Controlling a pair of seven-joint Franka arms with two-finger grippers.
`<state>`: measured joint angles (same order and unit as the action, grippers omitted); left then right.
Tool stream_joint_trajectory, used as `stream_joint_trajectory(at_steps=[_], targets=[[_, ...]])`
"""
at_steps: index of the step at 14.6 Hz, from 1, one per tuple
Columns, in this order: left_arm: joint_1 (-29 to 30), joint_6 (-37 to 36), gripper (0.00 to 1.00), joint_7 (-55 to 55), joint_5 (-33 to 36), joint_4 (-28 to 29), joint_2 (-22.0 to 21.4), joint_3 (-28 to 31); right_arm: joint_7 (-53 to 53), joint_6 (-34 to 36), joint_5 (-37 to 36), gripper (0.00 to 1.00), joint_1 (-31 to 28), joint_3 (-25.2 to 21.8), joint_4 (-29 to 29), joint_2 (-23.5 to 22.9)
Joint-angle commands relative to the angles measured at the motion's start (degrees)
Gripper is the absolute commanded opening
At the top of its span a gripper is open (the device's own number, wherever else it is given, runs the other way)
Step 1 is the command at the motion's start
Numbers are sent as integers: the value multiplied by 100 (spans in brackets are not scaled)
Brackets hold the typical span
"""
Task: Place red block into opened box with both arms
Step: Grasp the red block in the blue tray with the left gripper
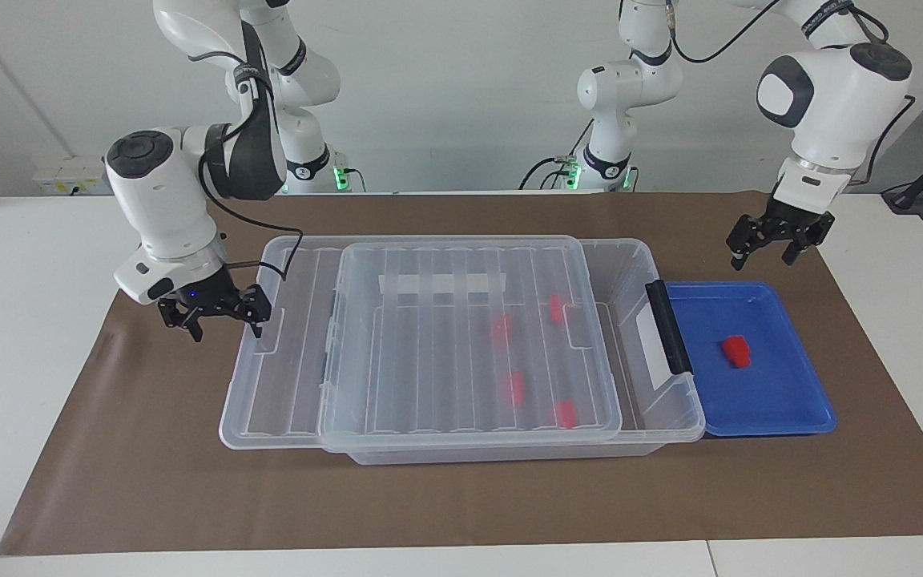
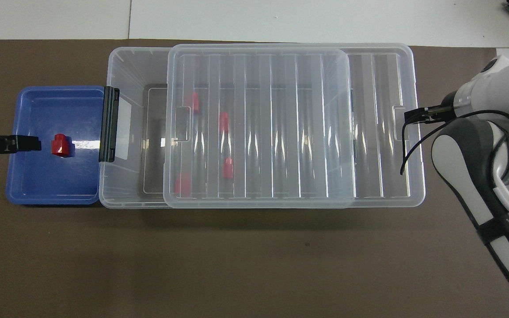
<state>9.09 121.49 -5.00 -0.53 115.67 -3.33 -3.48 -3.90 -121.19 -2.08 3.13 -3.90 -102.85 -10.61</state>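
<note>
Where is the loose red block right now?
The red block lies in the blue tray, which sits against the box's latched end, toward the left arm's end of the table; the overhead view agrees.

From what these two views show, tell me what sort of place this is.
Probably a robotics lab bench set up for manipulation trials. Two white arms are mounted at a white table covered by a brown mat, and the props are staged: a clear box, a blue tray holding one red block.
</note>
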Motion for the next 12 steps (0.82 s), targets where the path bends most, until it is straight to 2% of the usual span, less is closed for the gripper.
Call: stream_joint_trajectory(at_steps=[1,4,8,12], targets=[[145,742,100,-160,-97,402,201,-39,-224,131,-135,100,-155,38,63,-3],[234,1429,100,-151,-97,676,446,-39,-322,131,-135,100,-277,38,63,-3],[242,1632,100,-151,-88,694,657,-39,-383,139,-135,100,-401,38,63,6],[313,2115,100,-63,-88,711,1184,-39,-462,201,-144,100,-515,30,63,6]])
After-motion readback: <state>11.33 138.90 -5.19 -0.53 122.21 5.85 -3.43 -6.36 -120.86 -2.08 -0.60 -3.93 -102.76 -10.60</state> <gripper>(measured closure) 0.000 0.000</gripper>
